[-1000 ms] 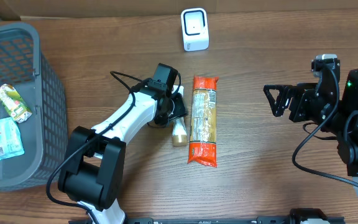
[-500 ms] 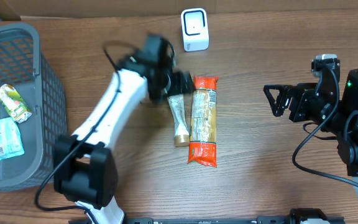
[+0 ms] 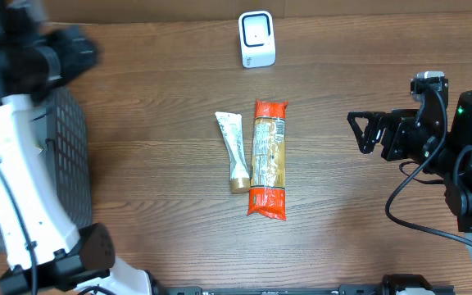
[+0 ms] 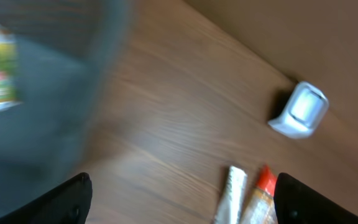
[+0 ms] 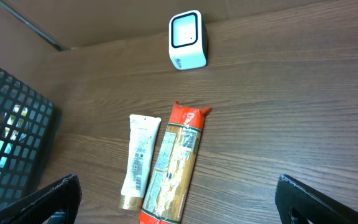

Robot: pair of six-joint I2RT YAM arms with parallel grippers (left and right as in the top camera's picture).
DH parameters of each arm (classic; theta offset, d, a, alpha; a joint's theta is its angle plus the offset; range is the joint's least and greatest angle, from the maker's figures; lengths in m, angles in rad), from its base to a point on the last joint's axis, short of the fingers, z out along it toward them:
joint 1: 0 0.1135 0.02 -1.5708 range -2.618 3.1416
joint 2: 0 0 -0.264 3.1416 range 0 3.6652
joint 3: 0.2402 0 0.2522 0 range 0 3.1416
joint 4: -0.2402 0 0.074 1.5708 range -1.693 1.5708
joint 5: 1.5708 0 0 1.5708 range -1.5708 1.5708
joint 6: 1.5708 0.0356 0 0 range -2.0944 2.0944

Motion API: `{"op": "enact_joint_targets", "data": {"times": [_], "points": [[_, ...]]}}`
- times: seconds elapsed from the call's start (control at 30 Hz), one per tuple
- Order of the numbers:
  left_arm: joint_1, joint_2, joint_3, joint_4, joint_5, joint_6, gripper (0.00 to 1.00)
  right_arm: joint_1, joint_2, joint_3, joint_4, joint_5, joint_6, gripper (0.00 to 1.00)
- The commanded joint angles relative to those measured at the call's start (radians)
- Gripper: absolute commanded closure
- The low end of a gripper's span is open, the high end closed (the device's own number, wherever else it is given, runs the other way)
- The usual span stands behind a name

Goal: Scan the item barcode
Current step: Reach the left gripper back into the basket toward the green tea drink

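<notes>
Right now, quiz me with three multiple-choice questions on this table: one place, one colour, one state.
1. From overhead, the tube lies on which side of the pasta packet? A) the side toward the basket B) the opposite side C) on top of it
2. What colour is the body of the scanner? A) black B) red C) white
3. How is the right hand? A) shut on the tube B) open and empty C) shut on the packet
Answers: 1 A, the tube lies alongside the packet, toward the basket. 2 C, its casing is white. 3 B, its fingers are spread with nothing between them.
</notes>
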Motion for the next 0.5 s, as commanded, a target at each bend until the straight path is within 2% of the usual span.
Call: {"op": "enact_joint_targets", "data": {"times": [0.0,0.17,0.27,0.47], "points": [[0.148,-0.015,0.012,-0.018,-0.016,0.033,0.15,-0.005,-0.003,0.031,0.003,-0.001,0.003,0.0],[0.276,-0.008,-0.04,0.032,-0.024,0.125,0.14,-0.006,-0.003,0.031,0.003,-0.001,0.003,0.0],[0.306,-0.006,-0.106,0.101,-0.088,0.13,0.14,-0.006,-0.003,0.031,0.003,-0.001,0.003,0.0],[0.316,-0.006,-0.33,0.379,-0.252,0.151,0.11,-0.006,-0.003,0.031,0.003,-0.001,0.003,0.0]]}}
